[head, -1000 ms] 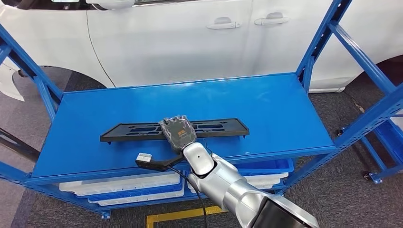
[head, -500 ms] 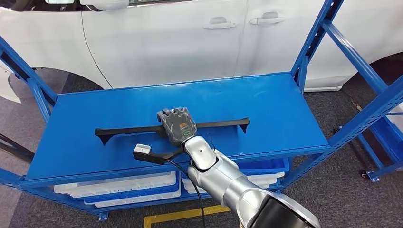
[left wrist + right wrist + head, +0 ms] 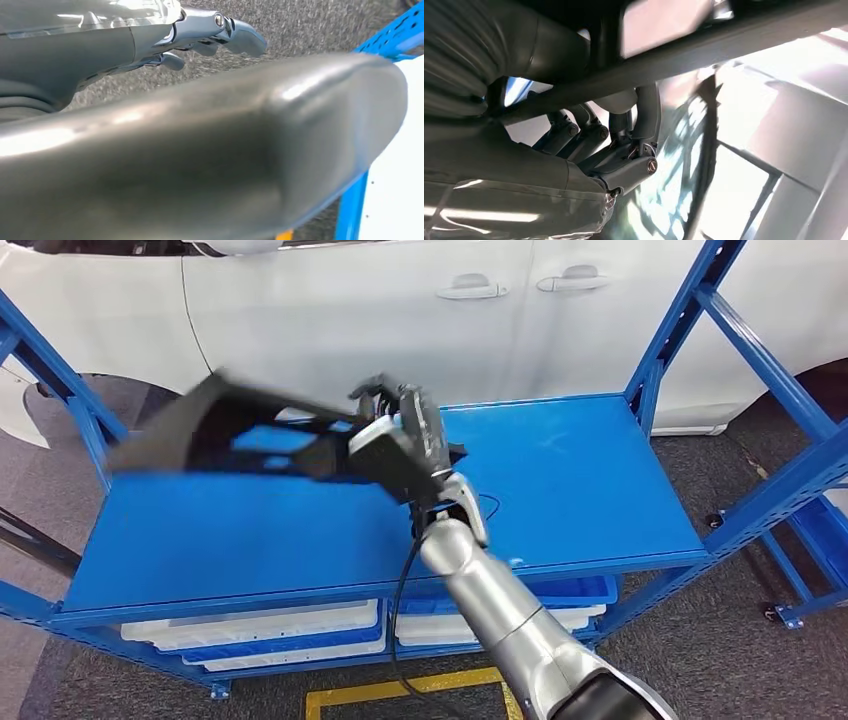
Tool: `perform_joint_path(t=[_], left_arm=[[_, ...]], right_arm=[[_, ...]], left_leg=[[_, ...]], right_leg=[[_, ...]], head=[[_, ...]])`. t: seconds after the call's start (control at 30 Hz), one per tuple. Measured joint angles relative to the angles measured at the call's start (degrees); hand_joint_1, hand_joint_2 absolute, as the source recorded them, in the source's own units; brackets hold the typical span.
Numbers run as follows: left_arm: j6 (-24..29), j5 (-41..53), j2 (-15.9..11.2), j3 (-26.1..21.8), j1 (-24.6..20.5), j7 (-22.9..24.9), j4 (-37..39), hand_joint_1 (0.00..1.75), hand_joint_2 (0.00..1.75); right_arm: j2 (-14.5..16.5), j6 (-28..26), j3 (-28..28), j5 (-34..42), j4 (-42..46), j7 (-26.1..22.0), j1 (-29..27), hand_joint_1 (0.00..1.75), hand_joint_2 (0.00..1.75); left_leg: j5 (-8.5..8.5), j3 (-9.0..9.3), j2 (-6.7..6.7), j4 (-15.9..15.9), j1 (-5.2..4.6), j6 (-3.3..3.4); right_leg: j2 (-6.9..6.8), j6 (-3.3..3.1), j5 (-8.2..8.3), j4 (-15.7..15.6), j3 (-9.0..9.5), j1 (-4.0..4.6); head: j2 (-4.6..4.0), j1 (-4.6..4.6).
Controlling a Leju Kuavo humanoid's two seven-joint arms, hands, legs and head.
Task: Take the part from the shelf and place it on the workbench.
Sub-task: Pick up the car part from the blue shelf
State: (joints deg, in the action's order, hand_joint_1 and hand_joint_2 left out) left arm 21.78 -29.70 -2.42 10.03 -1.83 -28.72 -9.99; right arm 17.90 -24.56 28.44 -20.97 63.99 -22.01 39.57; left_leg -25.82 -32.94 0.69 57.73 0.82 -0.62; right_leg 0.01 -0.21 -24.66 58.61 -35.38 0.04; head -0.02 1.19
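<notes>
A white car fills the top of the head view, its two door handles near the upper middle, standing just behind the blue shelf whose flat top deck spans the centre of the frame. Blue uprights slant in at the upper left and upper right corners, and one sloping brace crosses the right edge. Under the deck, along the lower middle, sit blue bins holding stacked white trays; what lies in the trays cannot be made out. Grey carpet shows at the lower corners, with a strip of yellow floor tape at the bottom centre. The right arm rises from the bottom right, and the right hand sits just above centre with its fingers wrapped round the long black part, which hangs in the air above the deck, tilted and reaching toward the upper left. The part is blurred, so its cut-outs and its far end are hard to read. A black cable loops beside the forearm. In the right wrist view the dark fingers curl under a black bar of the part, the rest washed out by glare. In the left wrist view the left hand lies at the upper left over grey carpet, a blurred grey thumb covers most of the frame, and I cannot tell whether its fingers are open or closed.
</notes>
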Motion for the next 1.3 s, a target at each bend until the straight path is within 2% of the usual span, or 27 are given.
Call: perform_joint_path(t=[0.07, 0.13, 0.2, 0.27, 0.3, 0.33, 0.37, 0.43, 0.47, 0.5, 0.57, 0.63, 0.67, 0.7, 0.77, 0.8, 0.83, 0.87, 0.93, 0.97, 1.0, 1.1, 1.13, 1.17, 1.2, 1.27, 1.3], left_arm=[[-0.57, -0.69, 0.00, -0.94, 0.31, -0.82, 0.00, 0.00, 0.00], [-0.73, -0.98, 0.02, -1.64, 0.52, -1.13, 0.00, 0.00, 0.00], [-0.68, -1.01, -0.01, -2.14, 0.54, -1.33, 0.00, 0.00, 0.00], [-0.47, -1.11, -0.05, -2.65, 0.51, -1.50, 0.00, 0.00, 0.00], [-0.31, -1.19, -0.04, -2.83, 0.50, -1.56, 0.00, 0.00, 0.00], [-0.09, -1.32, -0.01, -2.95, 0.52, -1.60, 0.00, 0.00, 0.00], [0.17, -1.43, 0.01, -3.05, 0.54, -1.63, 0.00, 0.00, 0.00], [0.72, -1.59, 0.01, -3.39, 0.59, -1.72, 0.00, 0.00, 0.00], [0.96, -1.60, 0.01, -3.63, 0.60, -1.77, 0.00, 0.00, 0.00], [1.16, -1.59, 0.00, -3.87, 0.59, -1.81, 0.00, 0.00, 0.00], [1.49, -1.51, 0.00, -4.20, 0.55, -1.84, 0.00, 0.00, 0.00], [1.69, -1.50, 0.04, -4.33, 0.53, -1.83, 0.00, 0.00, 0.00], [1.78, -1.50, 0.07, -4.36, 0.51, -1.82, 0.00, 0.00, 0.00], [1.89, -1.51, 0.09, -4.38, 0.49, -1.81, 0.00, 0.00, 0.00], [2.24, -1.51, 0.13, -4.45, 0.43, -1.82, 0.00, 0.00, 0.00], [2.43, -1.54, 0.16, -4.49, 0.43, -1.83, 0.00, 0.00, 0.00], [2.57, -1.58, 0.22, -4.54, 0.44, -1.86, 0.00, 0.00, 0.00], [2.64, -1.62, 0.28, -4.60, 0.44, -1.91, 0.00, 0.00, 0.00], [2.69, -1.68, 0.39, -4.70, 0.40, -2.03, 0.00, 0.00, 0.00], [2.71, -1.70, 0.42, -4.74, 0.38, -2.09, 0.00, 0.00, 0.00], [2.74, -1.70, 0.43, -4.77, 0.36, -2.18, 0.00, 0.00, 0.00], [2.80, -1.71, 0.54, -4.90, 0.46, -2.40, 0.00, 0.00, 0.00], [2.82, -1.71, 0.59, -4.99, 0.50, -2.44, 0.00, 0.00, 0.00], [2.84, -1.71, 0.63, -5.10, 0.50, -2.47, 0.00, 0.00, 0.00], [2.85, -1.71, 0.65, -5.22, 0.48, -2.49, 0.00, 0.00, 0.00], [2.85, -1.70, 0.66, -5.42, 0.42, -2.51, 0.00, 0.00, 0.00], [2.85, -1.69, 0.67, -5.50, 0.42, -2.51, 0.00, 0.00, 0.00]], right_arm=[[-1.36, 6.20, -2.13, 13.96, 10.06, -0.72, -1.87, 1.75, 1.75], [-2.29, 8.64, -3.64, 19.36, 17.78, -0.90, -3.32, 1.75, 1.75], [-3.06, 10.46, -4.46, 22.52, 23.10, -1.49, -4.39, 1.75, 1.75], [-4.07, 13.80, -4.78, 28.20, 27.07, -2.63, -5.99, 1.75, 1.75], [-4.63, 15.53, -4.89, 31.07, 28.72, -3.12, -6.87, 1.75, 1.75], [-5.24, 17.12, -5.00, 33.48, 30.31, -3.44, -7.65, 1.75, 1.75], [-5.94, 18.61, -5.12, 35.48, 32.05, -3.59, -8.43, 1.75, 1.75], [-7.62, 21.78, -5.33, 39.00, 36.35, -3.59, -10.14, 1.75, 1.75], [-8.51, 23.23, -5.36, 40.34, 38.66, -3.54, -10.91, 1.75, 1.75], [-9.33, 24.33, -5.38, 41.24, 40.72, -3.46, -11.55, 1.75, 1.75], [-10.73, 25.71, -5.37, 41.84, 43.94, -3.38, -12.57, 1.75, 1.75], [-11.96, 26.65, -5.33, 41.85, 46.49, -3.42, -13.38, 1.75, 1.75], [-12.62, 27.06, -5.29, 41.78, 47.61, -3.47, -13.58, 1.75, 1.75], [-13.32, 27.37, -5.24, 41.70, 48.55, -3.51, -13.73, 1.75, 1.75], [-14.72, 27.73, -5.06, 41.63, 49.70, -3.54, -13.94, 1.75, 1.75], [-15.34, 27.80, -4.87, 41.65, 49.99, -3.53, -14.02, 1.75, 1.75], [-15.88, 27.83, -4.62, 41.67, 50.20, -3.52, -14.04, 1.75, 1.75], [-16.30, 27.89, -4.32, 41.69, 50.36, -3.51, -13.99, 1.75, 1.75], [-16.90, 27.97, -3.63, 41.69, 50.71, -3.51, -13.81, 1.75, 1.75], [-17.10, 27.95, -3.27, 41.68, 50.88, -3.52, -13.72, 1.75, 1.75], [-17.31, 27.88, -2.91, 41.66, 51.04, -3.53, -13.66, 1.75, 1.75], [-17.77, 27.77, -1.92, 41.61, 51.21, -3.54, -13.60, 1.75, 1.75], [-17.85, 27.77, -1.63, 41.60, 51.23, -3.54, -13.57, 1.75, 1.75], [-17.91, 27.77, -1.38, 41.60, 51.25, -3.54, -13.53, 1.75, 1.75], [-17.95, 27.77, -1.16, 41.60, 51.27, -3.54, -13.50, 1.75, 1.75], [-18.06, 27.77, -0.80, 41.60, 51.28, -3.54, -13.48, 1.75, 1.75], [-18.12, 27.77, -0.56, 41.60, 51.28, -3.53, -13.48, 1.75, 1.75]], left_leg=[[-0.05, -0.03, 0.05, -0.13, 0.01, -0.66], [-0.93, -0.23, -0.13, 0.67, 0.10, -1.22], [-3.98, -2.41, -0.34, 5.79, 0.18, -1.61], [-7.41, -6.16, -0.38, 13.76, 0.25, -1.89], [-7.94, -7.45, -0.38, 16.25, 0.27, -1.96], [-7.25, -7.69, -0.38, 16.46, 0.28, -1.95], [-5.50, -6.78, -0.38, 14.31, 0.30, -1.86], [-1.37, -2.84, -0.37, 5.97, 0.18, -1.39], [-0.22, -1.19, -0.35, 2.54, 0.06, -1.11], [0.21, -0.19, -0.32, 0.48, -0.09, -0.83], [0.10, 0.15, -0.27, -0.34, -0.27, -0.27], [0.54, 0.41, -0.35, -0.85, -0.04, 0.40], [0.85, 0.51, -0.45, -1.13, 0.10, 0.74], [1.10, 0.50, -0.54, -1.27, 0.19, 0.99], [1.33, 0.04, -0.63, -1.03, 0.16, 1.23], [1.38, -0.26, -0.63, -0.83, 0.15, 1.22], [1.42, -0.56, -0.64, -0.59, 0.16, 1.17], [1.47, -0.84, -0.62, -0.31, 0.17, 1.11], [1.52, -1.42, -0.54, 0.37, 0.15, 0.82], [1.55, -1.71, -0.46, 0.73, 0.08, 0.56], [1.66, -1.95, -0.40, 0.94, -0.02, 0.21], [2.27, -2.32, -0.32, 0.80, 0.03, -1.04], [1.75, -2.56, -0.34, 1.13, 0.13, -1.38], [0.40, -3.08, -0.36, 2.37, 0.22, -1.65], [-1.80, -3.98, -0.40, 4.84, 0.29, -1.86], [-6.93, -6.32, -0.42, 12.25, 0.34, -2.15], [-8.63, -6.95, -0.42, 15.31, 0.34, -2.21]], right_leg=[[0.01, -0.46, 0.00, -0.28, 0.01, 0.07], [-0.02, -1.07, 0.19, -0.81, 0.32, -0.16], [-0.05, -1.50, 0.30, -1.17, 0.59, -0.37], [-0.03, -1.68, 0.25, -1.15, 0.62, -0.30], [-0.01, -1.72, 0.20, -1.13, 0.65, -0.25], [0.04, -1.71, 0.15, -1.09, 0.69, -0.23], [0.10, -1.64, 0.09, -1.05, 0.80, -0.21], [0.19, -1.33, -0.13, -0.95, 1.09, -0.12], [0.20, -1.09, -0.22, -0.89, 1.14, -0.05], [0.20, -0.82, -0.27, -0.84, 1.12, 0.00], [0.21, -0.21, -0.18, -0.89, 1.09, -0.02], [0.19, 0.43, -0.73, -0.40, 1.04, -0.11], [0.19, 0.72, -1.95, 1.12, 0.45, -0.15], [0.18, 0.99, -3.87, 3.97, -0.71, -0.25], [0.17, 1.45, -8.10, 11.82, -4.02, -0.42], [0.16, 1.63, -9.15, 14.64, -5.10, -0.54], [0.15, 1.76, -9.07, 15.35, -5.14, -0.68], [0.13, 1.84, -7.95, 13.65, -3.97, -0.84], [0.11, 1.82, -4.90, 6.11, 0.44, -1.09], [0.18, 1.63, -3.80, 2.93, 2.09, -1.08], [0.25, 1.38, -3.22, 1.10, 2.94, -1.01], [0.32, 0.19, -2.27, 0.52, 2.51, -0.79], [0.23, -0.29, -1.82, 0.33, 2.26, -0.82], [0.12, -0.73, -1.33, 0.12, 1.92, -0.88], [0.00, -1.08, -0.82, -0.04, 1.46, -0.92], [-0.09, -1.39, 0.14, -0.03, 0.22, -0.72], [-0.09, -1.46, 0.67, 0.00, -0.50, -0.58]], head=[[0.01, 0.00], [0.00, 0.03], [-0.01, 0.09], [0.00, 0.09], [0.00, 0.09], [0.00, 0.09], [-0.01, 0.09], [-0.01, 0.08], [0.00, 0.07], [0.00, 0.05], [0.00, 0.04], [0.00, 0.01], [0.00, -0.06], [0.00, -0.11], [-0.01, -0.21], [0.00, -0.22], [0.00, -0.22], [0.00, -0.22], [0.01, -0.20], [0.01, -0.19], [0.01, -0.16], [0.00, -0.14], [-0.01, -0.14], [-0.01, -0.10], [-0.01, -0.06], [0.00, -0.02], [0.00, -0.01]])
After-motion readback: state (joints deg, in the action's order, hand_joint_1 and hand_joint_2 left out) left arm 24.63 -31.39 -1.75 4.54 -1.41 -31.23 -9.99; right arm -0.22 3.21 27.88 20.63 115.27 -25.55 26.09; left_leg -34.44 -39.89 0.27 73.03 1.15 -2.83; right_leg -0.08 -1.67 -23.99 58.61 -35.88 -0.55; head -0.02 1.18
